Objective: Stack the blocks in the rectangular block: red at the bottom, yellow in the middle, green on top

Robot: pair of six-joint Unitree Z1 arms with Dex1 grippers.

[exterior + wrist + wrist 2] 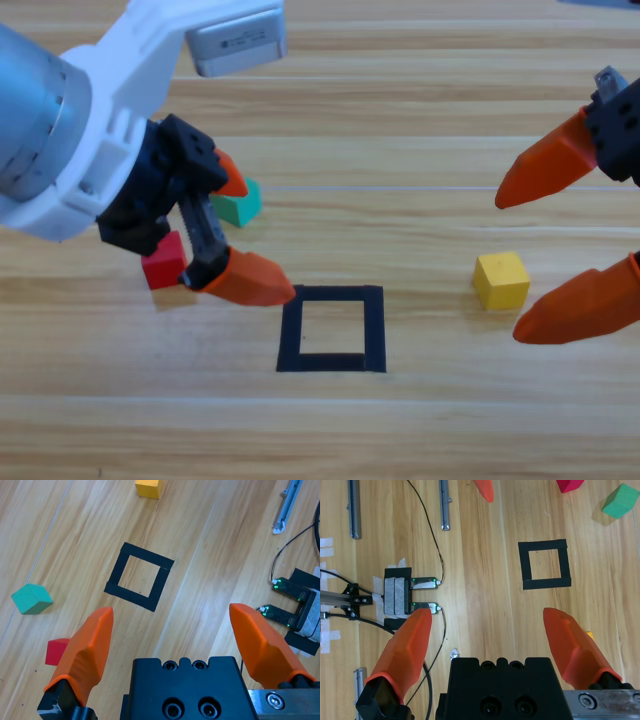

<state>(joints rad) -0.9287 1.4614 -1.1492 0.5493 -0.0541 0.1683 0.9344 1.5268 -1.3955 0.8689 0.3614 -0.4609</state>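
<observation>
While the taped rectangle [332, 329] lies bare | left gripper [238, 230] spread, empty: straddle red cube [163, 261] squarely | right gripper [565, 240] spread, empty, beside yellow cube [501, 279]

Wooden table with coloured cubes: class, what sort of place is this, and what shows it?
Probably a robot lab bench: a taped square marked on the table, cables and metal rails taped down, two open grippers, left and right.

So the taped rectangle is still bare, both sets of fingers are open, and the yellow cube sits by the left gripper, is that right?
Not quite. The yellow cube sits by the right gripper, as the high view shows; the left gripper is near the red and green cubes. The taped rectangle is bare and both sets of fingers are open.
</observation>
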